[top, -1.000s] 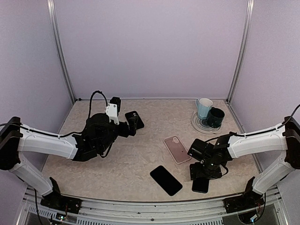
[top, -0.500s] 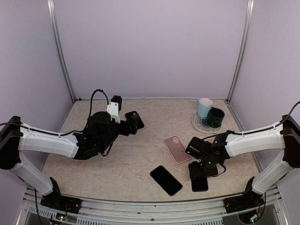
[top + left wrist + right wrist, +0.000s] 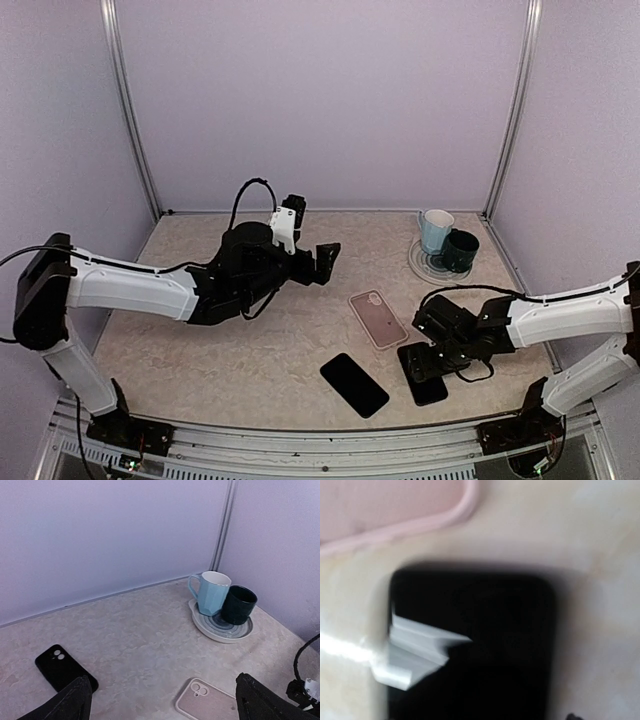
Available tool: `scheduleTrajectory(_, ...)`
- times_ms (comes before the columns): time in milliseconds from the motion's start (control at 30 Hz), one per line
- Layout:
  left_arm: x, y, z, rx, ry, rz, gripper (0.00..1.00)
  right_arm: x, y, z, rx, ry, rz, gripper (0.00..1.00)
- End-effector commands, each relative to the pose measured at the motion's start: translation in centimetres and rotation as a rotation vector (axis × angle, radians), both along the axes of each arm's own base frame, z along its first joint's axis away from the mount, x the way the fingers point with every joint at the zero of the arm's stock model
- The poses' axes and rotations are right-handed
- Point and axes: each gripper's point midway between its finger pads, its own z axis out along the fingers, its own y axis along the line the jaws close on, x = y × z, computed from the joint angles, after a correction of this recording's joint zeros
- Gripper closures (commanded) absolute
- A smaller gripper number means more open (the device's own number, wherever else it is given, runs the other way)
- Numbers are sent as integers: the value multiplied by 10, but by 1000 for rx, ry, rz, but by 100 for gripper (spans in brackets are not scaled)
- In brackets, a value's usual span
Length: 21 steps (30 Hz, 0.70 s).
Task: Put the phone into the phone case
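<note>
Only the left wrist view shows the black rectangular phone case (image 3: 60, 668), beyond the spread left gripper (image 3: 162, 692). The grip of the right gripper (image 3: 432, 354) (blurred close-up) is unreadable.

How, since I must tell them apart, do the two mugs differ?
The light blue mug is pale with a white inside; the dark mug is near black. The light blue mug has faceted sides and a visible handle; the dark mug looks smooth, its handle hidden. Both stand upright, side by side on the plate.
</note>
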Motion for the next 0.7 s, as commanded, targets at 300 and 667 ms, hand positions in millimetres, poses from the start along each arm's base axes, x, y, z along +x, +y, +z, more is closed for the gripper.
scheduleTrajectory(300,-52,-139,-69,-31,393,-653,10,39,-8,32,91,-189,-19,26)
scheduleTrajectory(667,-27,-121,-72,-79,412,-581,9,-22,-5,47,-35,193,1,1)
